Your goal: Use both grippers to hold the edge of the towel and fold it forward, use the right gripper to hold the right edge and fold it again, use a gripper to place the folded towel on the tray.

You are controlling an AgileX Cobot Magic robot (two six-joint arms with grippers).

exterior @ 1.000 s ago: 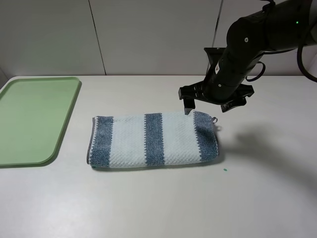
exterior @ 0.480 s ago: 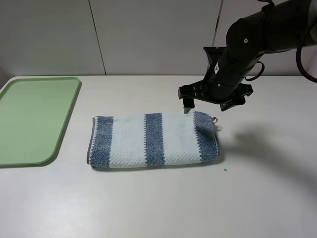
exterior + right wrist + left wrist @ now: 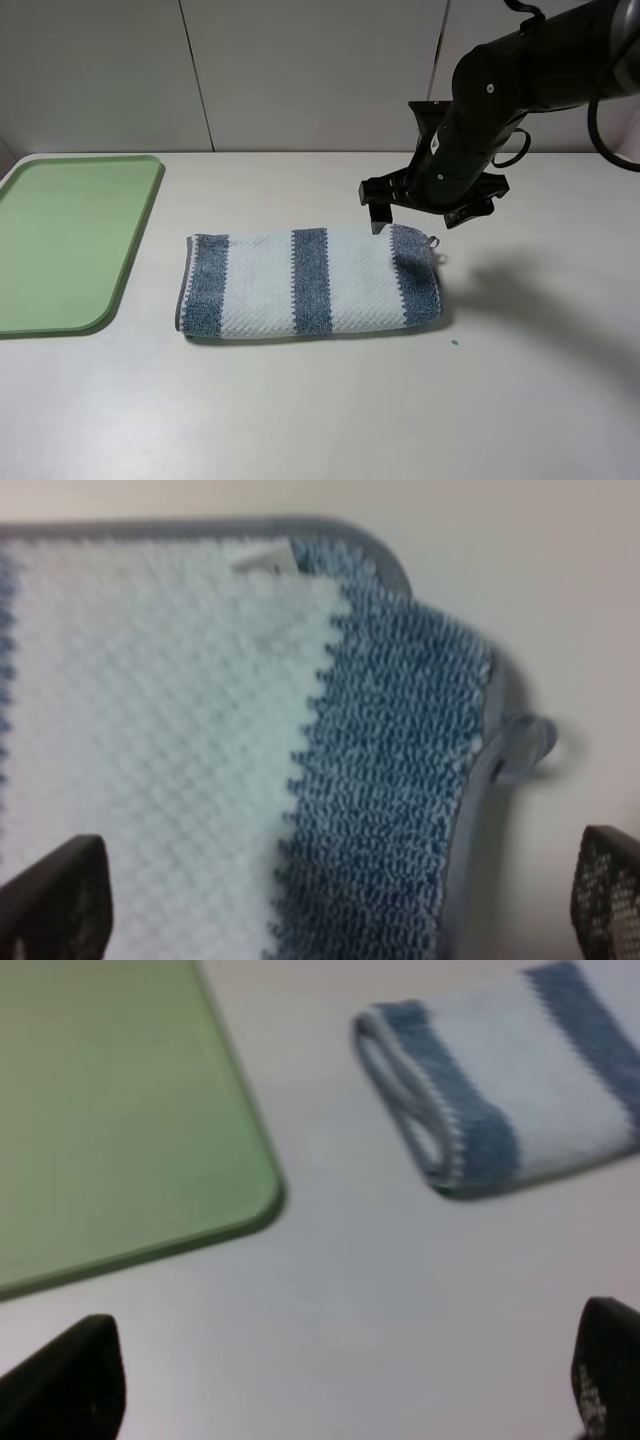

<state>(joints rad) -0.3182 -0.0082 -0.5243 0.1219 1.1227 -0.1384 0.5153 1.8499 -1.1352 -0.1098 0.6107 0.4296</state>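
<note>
The striped towel (image 3: 310, 282) lies folded once, as a long band, on the white table. The light green tray (image 3: 60, 240) lies to its left, with nothing on it. My right gripper (image 3: 420, 215) hovers open just above the towel's far right corner, holding nothing. The right wrist view shows that corner of the towel (image 3: 200, 730) with its hang loop (image 3: 525, 745), and my right gripper (image 3: 330, 910) is spread wide over it. My left gripper (image 3: 335, 1400) is open and empty, looking at the towel's left folded end (image 3: 520, 1090) and the tray's corner (image 3: 110, 1110). The left arm is out of the high view.
The white table (image 3: 320, 420) runs back to a pale panelled wall (image 3: 300, 70). A tiny green speck (image 3: 454, 342) lies on the table near the towel's front right corner. The right arm casts a shadow to the towel's right.
The right arm has shifted very slightly above the towel's far right corner. The towel and the tray have not moved.
</note>
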